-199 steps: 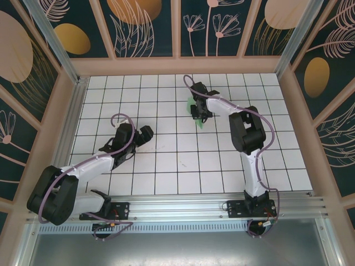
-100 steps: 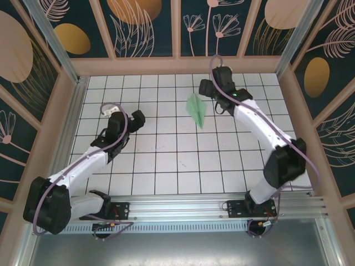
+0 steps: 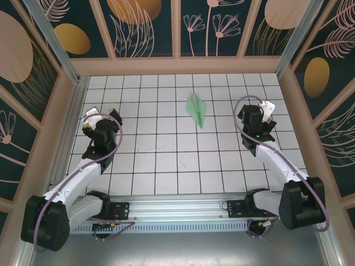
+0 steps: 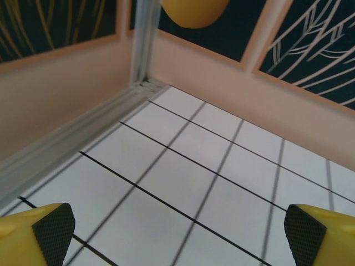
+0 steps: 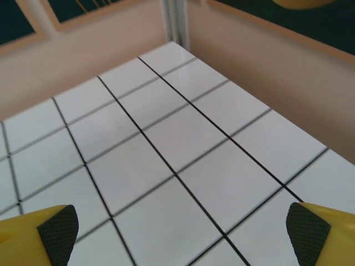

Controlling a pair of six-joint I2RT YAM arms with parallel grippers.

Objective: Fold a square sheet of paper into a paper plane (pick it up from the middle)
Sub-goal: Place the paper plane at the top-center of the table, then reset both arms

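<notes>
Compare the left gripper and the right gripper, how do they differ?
The left gripper faces the table's far-left corner, the right gripper its far-right corner. The left gripper sits farther from the paper plane than the right gripper. Both have open jaws, holding nothing.

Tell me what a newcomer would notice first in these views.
The pale green paper plane lies alone on the white grid table, toward the far middle. The left hand and right hand sit open and empty near the table's left and right sides, well apart from it. Dark floral wall panels ring the workspace.
</notes>
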